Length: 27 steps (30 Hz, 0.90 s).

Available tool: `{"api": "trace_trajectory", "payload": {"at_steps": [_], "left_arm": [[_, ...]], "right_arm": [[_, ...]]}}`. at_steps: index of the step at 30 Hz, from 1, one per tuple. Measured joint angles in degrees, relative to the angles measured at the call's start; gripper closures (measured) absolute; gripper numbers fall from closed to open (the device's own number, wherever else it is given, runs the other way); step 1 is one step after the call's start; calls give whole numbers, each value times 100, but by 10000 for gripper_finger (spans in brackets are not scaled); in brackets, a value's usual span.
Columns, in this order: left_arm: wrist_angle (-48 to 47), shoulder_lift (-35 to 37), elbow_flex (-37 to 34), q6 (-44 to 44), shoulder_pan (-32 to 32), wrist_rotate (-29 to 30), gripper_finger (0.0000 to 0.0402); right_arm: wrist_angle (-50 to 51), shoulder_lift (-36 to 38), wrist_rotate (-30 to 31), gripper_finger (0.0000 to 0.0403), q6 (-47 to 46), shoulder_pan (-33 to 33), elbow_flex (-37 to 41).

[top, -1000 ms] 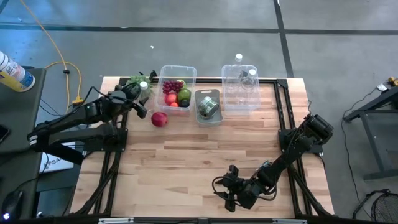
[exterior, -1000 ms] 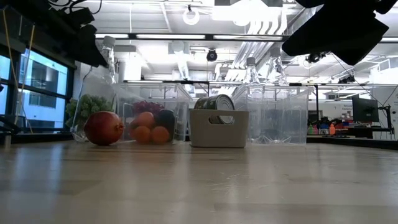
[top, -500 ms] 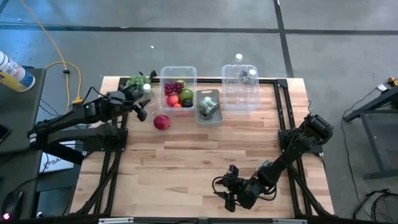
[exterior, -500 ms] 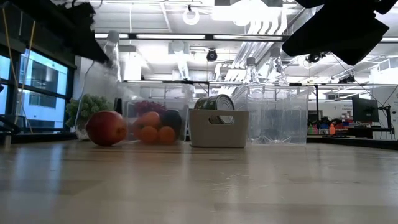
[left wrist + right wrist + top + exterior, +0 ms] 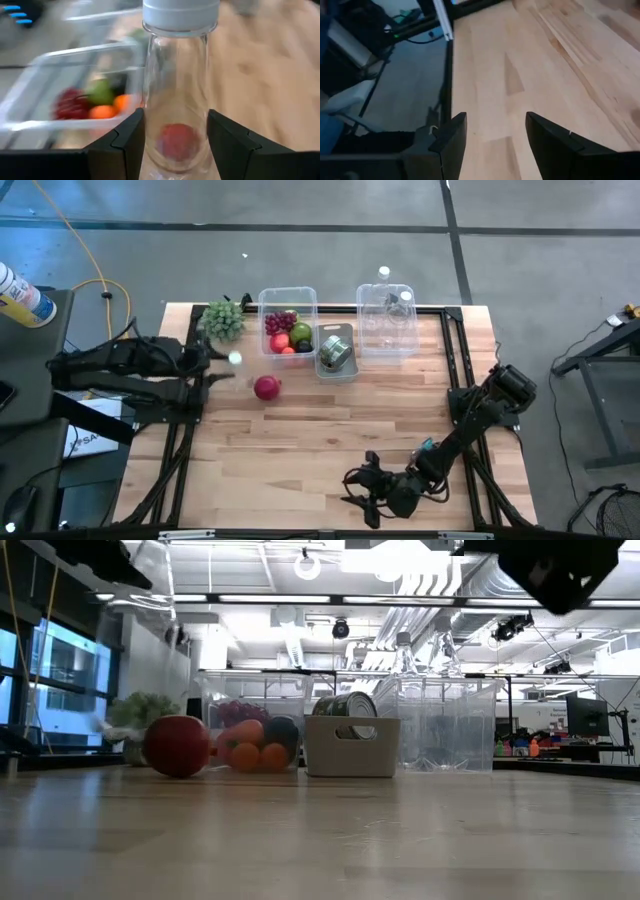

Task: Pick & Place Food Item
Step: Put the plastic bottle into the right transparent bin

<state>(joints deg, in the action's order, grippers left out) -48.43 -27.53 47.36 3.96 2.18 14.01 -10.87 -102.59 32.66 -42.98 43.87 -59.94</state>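
Left gripper (image 5: 175, 145) holds a clear plastic bottle with a white cap (image 5: 176, 95), fingers closed on its sides, by the table's left edge.

To finish well, it should keep the bottle upright and steer clear of the loose red pomegranate (image 5: 266, 387) lying just in front of the clear fruit-filled bin (image 5: 288, 315). The right gripper (image 5: 495, 140) waits, half open and empty, near the front edge. Little readable writing shows.

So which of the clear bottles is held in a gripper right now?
The bottle between the left gripper jaws, by the table's left edge. The other bottles stand in the clear bin at the far right, untouched.
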Motion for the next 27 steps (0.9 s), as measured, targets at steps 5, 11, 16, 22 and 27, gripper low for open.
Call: {"api": "trace_trajectory", "payload": {"at_steps": [5,11,16,22,27], "left_arm": [[-103,-519,91,-144,1061,-102,227],[-100,-1608,577,-829,2332,-78,227],[286,-2783,1093,-1235,3258,225,226],[2131,-4003,1287,-1320,3722,226,226],[3535,-4656,1308,-1582,3692,216,226]], "right_arm": [[-811,0,25,210,893,135,0],[-1413,0,28,210,1641,281,0],[-1573,-2,74,210,2018,280,0],[-2113,-2,78,210,3131,157,-2],[-2234,-2,39,210,4269,138,-3]]}}
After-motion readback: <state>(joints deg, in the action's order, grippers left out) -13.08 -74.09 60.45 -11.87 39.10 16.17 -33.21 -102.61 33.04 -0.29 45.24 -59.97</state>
